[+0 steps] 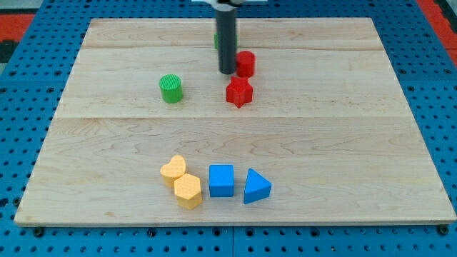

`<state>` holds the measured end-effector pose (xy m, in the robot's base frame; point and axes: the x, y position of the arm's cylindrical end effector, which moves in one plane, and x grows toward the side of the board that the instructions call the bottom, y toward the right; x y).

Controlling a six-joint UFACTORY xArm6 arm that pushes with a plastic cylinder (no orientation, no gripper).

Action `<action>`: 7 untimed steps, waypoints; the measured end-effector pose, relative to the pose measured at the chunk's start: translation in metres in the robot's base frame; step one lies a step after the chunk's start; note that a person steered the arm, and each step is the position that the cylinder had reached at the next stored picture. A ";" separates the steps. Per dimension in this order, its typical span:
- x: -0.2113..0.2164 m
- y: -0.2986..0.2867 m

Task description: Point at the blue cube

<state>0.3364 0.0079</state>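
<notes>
The blue cube [221, 180] sits near the view's bottom, between a yellow hexagonal block [188, 190] on its left and a blue triangular block [255, 187] on its right. My tip [227, 72] is far above it in the view, near the board's top centre. The tip stands right beside a red cylinder [245, 63], on its left, and just above a red star block [240, 93]. A green block [216, 41] is mostly hidden behind the rod.
A green cylinder [171, 88] stands left of the red star. A yellow heart-shaped block [173, 170] touches the yellow hexagonal block. The wooden board [343, 143] lies on a blue pegboard surface [21, 128].
</notes>
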 end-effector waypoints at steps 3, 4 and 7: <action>0.128 -0.122; 0.159 -0.153; 0.282 -0.165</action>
<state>0.6188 -0.1572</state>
